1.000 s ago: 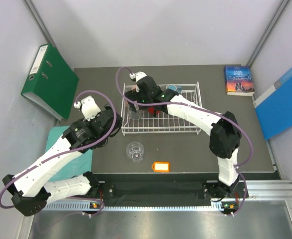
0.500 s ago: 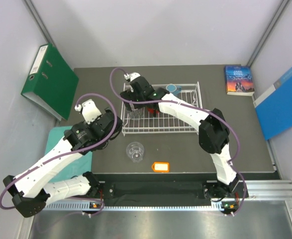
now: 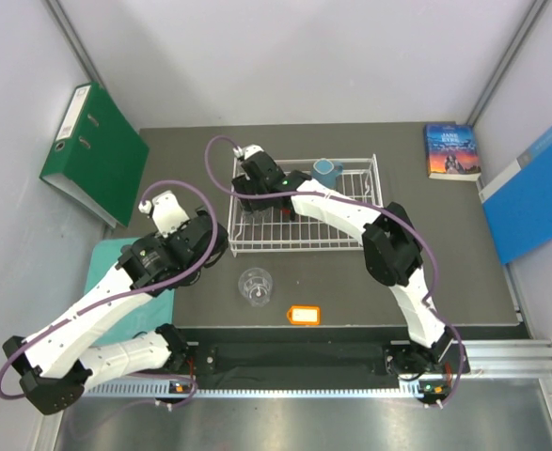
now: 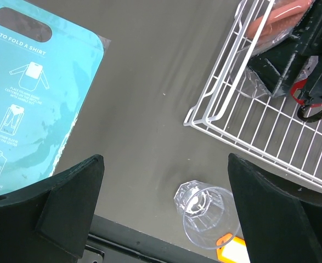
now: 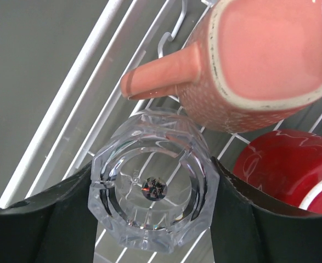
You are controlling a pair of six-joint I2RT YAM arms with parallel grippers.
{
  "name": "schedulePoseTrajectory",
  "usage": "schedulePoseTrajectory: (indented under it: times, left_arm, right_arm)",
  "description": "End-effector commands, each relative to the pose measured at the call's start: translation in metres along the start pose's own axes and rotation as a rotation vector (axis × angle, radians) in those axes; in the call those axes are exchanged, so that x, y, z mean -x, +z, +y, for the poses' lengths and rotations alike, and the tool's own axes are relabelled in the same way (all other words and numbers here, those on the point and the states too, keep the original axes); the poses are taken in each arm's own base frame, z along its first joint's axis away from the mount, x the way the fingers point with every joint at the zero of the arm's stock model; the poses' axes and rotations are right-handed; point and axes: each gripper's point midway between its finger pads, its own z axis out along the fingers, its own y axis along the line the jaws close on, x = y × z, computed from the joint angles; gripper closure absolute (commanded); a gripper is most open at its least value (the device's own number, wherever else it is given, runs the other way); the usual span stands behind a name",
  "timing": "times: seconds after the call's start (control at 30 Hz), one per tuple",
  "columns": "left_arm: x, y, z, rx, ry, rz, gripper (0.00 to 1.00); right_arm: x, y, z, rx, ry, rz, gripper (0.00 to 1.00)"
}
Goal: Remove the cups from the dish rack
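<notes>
Top view: grey table (image 3: 464, 254), white walls, green binder (image 3: 92, 150) left; dish rack (image 3: 304, 250) far centre.
Left wrist: left gripper (image 4: 165, 164) spread, empty; loose tumbler (image 4: 207, 216) stood on the table outside the rack.
Right wrist: right gripper (image 5: 152, 192) flanked racked tumbler (image 5: 152, 219) beside salmon mug (image 5: 259, 55); clamping unclear.

Tumbler (image 3: 255, 285) before dish rack (image 3: 294, 251), tag (image 3: 304, 315) right of it; mug (image 3: 325, 171) in rack, far side.

We see the right arm (image 3: 341, 209) stretched over the dish rack (image 3: 294, 235) by the far edge of the counter (image 3: 464, 254), a light blue mug (image 3: 325, 171) at the rack's far side and a clear tumbler (image 3: 256, 285) toward the near edge
</notes>
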Motion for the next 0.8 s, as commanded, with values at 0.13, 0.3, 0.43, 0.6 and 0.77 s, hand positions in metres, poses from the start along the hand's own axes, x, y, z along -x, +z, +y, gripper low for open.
schedulePoseTrajectory:
  times: [0.13,0.3,0.43,0.6,0.77]
  left_arm:
    - [0.005,0.001,-0.003,-0.022,-0.006,-0.027,0.01]
    - [0.007,0.003,-0.011,-0.038,-0.008,-0.038,0.01]
    - [0.011,0.004,-0.018,-0.052,-0.012,-0.049,0.02]
    - [0.021,0.002,-0.028,-0.07,-0.015,-0.077,0.01]
    - [0.052,-0.013,-0.064,-0.2,-0.072,-0.123,0.01]
  right_arm:
    - [0.037,-0.034,0.017,0.014,-0.005,-0.121,0.91]
    - [0.064,-0.077,0.023,0.017,-0.016,-0.199,1.0]
    - [0.083,-0.114,0.021,0.018,-0.016,-0.245,1.0]
    - [0.11,-0.184,0.006,0.004,0.006,-0.341,1.0]
    - [0.115,-0.257,-0.035,-0.035,0.12,-0.447,1.0]
